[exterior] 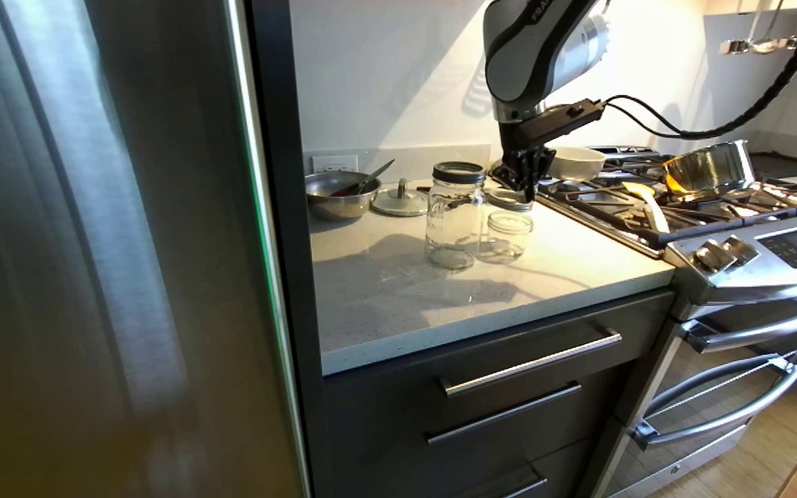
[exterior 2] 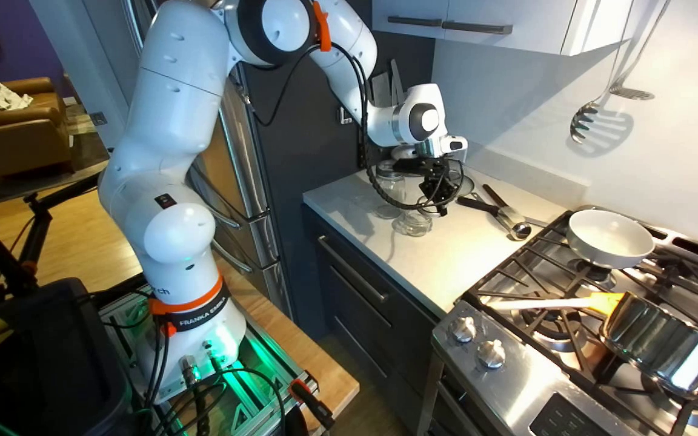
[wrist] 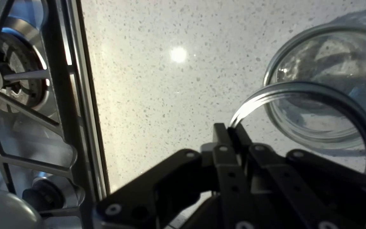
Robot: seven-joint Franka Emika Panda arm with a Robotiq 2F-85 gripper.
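Gripper (wrist: 230, 128): you have it pinched narrow on a metal jar band (wrist: 297, 86).
Panda arm (exterior 2: 170, 121): base label (exterior 2: 203, 316) reads "FRANKA EMIKA".
Tall Mason jar (exterior: 455, 221): capped; embossed script too faint for you.
Short glass jar (exterior: 506, 241): upright on counter (exterior: 398, 304), just beside tall jar.
Band: partly over short jar, off-ctr in wrist view; step prob. = holding it aloft, next move likely calls for firm pinch & slow wrist.

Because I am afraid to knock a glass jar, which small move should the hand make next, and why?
Perhaps ease the hand sideways toward the short glass jar, so that the metal jar ring it grips is centred over the mouth before lowering. In the wrist view, the ring overlaps only part of that opening.
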